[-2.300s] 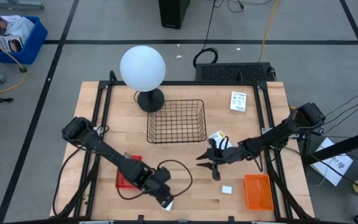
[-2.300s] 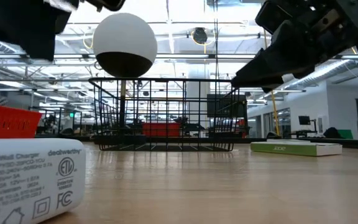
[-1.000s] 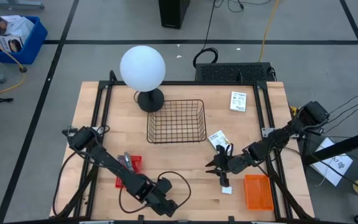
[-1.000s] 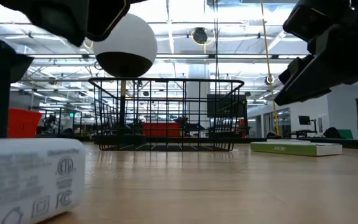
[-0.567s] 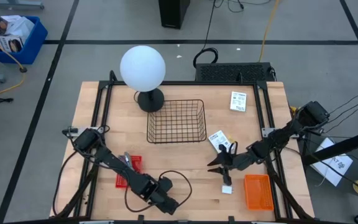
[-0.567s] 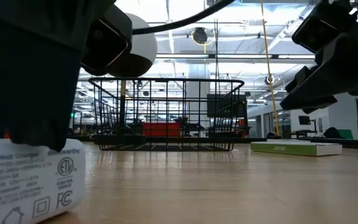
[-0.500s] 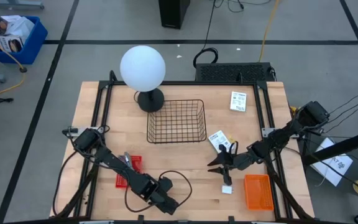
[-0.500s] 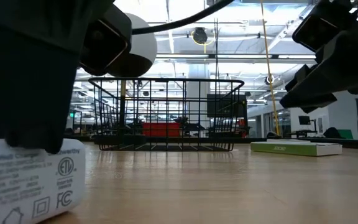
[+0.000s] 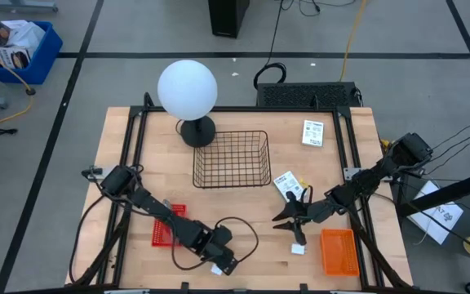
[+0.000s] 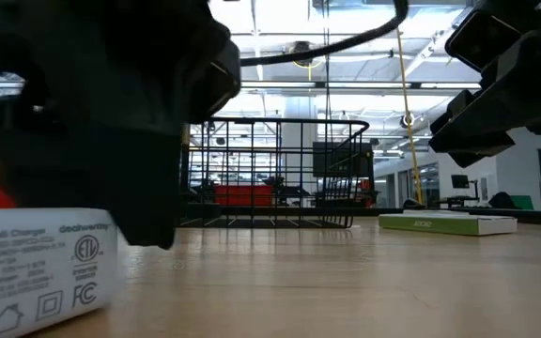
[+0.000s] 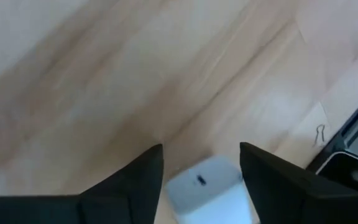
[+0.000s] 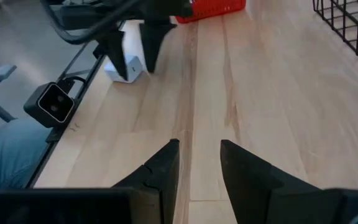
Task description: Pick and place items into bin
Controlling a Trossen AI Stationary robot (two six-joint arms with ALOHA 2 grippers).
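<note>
The left arm (image 9: 157, 214) stretches low toward five o'clock, its left gripper (image 11: 201, 171) spread astride the white charger block (image 11: 210, 193) at the table's (image 9: 243, 220) near edge. The right arm (image 9: 365, 184) reaches toward eight o'clock; its right gripper (image 12: 199, 158) stands parted, empty, above a small white block (image 9: 299, 250).

2 arms, 1 wire basket (image 9: 232, 159), 1 globe lamp (image 9: 187, 88), 2 white blocks (image 9: 299, 249) (image 9: 216, 269), 2 white packets (image 9: 312, 132) (image 9: 286, 182), 1 red tray (image 9: 166, 225), 1 orange tray (image 9: 339, 251).
</note>
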